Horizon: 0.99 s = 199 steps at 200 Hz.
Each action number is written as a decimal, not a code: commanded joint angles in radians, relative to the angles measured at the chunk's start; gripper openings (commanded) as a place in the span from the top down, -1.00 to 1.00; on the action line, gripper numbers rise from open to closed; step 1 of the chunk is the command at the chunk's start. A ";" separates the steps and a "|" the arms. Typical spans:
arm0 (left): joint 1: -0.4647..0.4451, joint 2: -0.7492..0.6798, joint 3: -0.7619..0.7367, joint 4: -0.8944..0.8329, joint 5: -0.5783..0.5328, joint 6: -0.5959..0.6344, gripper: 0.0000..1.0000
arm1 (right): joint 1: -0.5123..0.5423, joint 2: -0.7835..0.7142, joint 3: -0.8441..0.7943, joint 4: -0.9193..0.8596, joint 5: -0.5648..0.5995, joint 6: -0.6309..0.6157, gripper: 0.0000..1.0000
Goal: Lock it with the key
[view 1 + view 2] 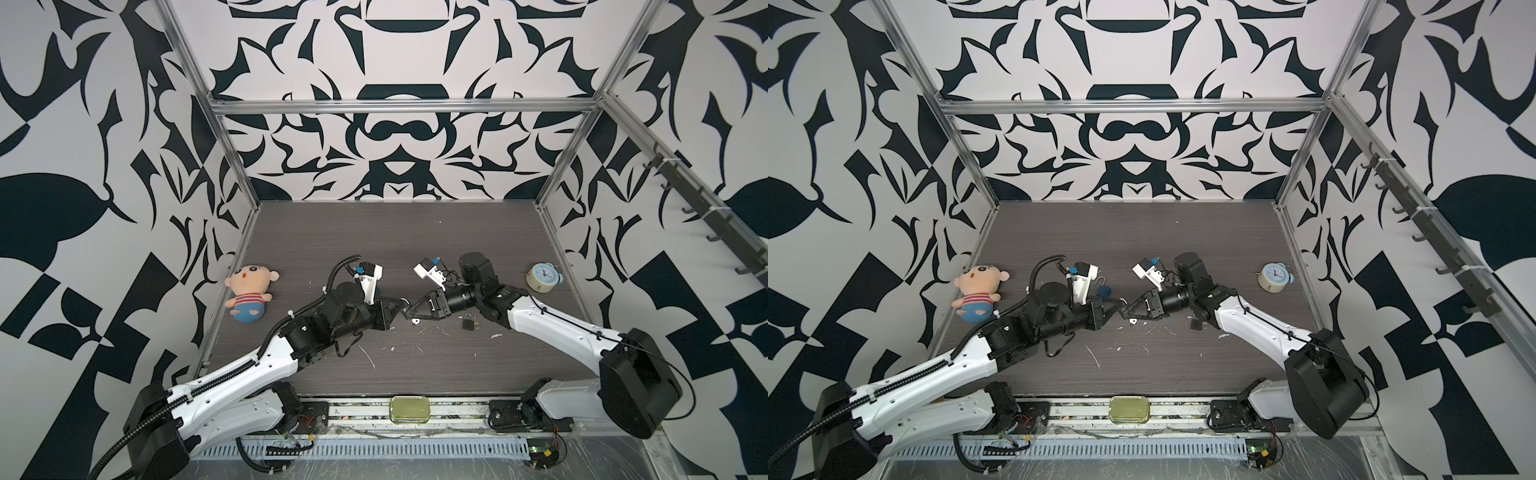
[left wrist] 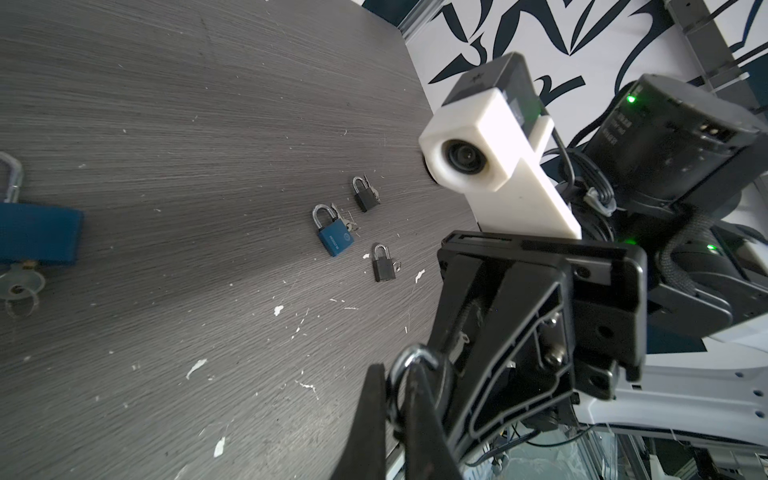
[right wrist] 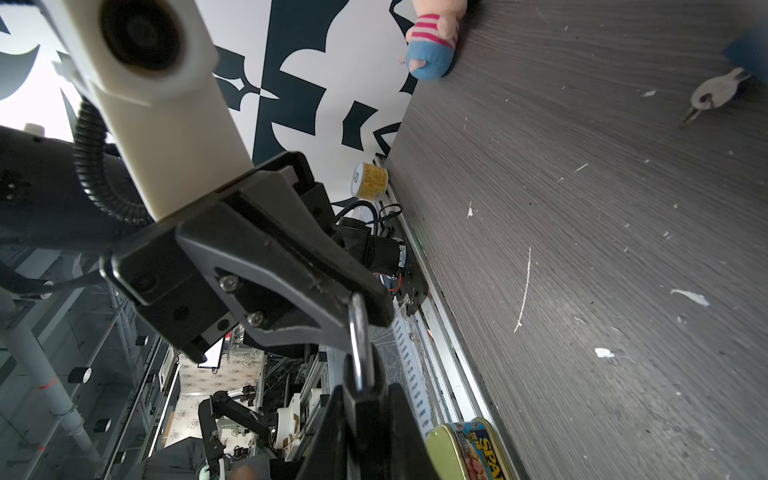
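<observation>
Tin (image 1: pixel 409 409) on the front rail, taken as marker. Beyond it, bare scuffed table (image 1: pixel 415 365). Straight beyond the tin, mid-table and lifted off the board, the two pincers meet tip to tip with the task's lock between them. The right pincer (image 3: pixel 365 392) is clamped narrow on the black lock (image 3: pixel 366 419) body. The left pincer (image 2: pixel 395 382) is pinched tight on the shackle (image 3: pixel 358 332) loop, so the lock bridges the two sets of fingertips. A small pale piece, probably the key (image 1: pixel 414 320), shows just under the right fingertips in both top views (hanging from the lock or lying on the board, cannot tell). Whether the shackle is seated in the body is hidden by the fingers. Judged step: lock steadied two-handed, shackle being pressed home, key turn not yet done. The next move likely calls for the right grip to hold firm while the left lets go of the shackle and takes the key head squarely for the turn. The keyway's facing is unclear, so some reorienting may be needed. Beyond the tin and right: spare black lock (image 1: pixel 468 322) on the board. Farther, slightly left: blue lock (image 1: pixel 1104 290), shackle open. Farthest: doll (image 1: pixel 249 293) well left, clock (image 1: pixel 543 276) well right.
</observation>
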 commanded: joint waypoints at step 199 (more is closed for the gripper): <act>0.195 -0.080 0.164 -0.237 0.387 0.207 0.60 | 0.058 -0.060 0.008 0.306 0.162 0.055 1.00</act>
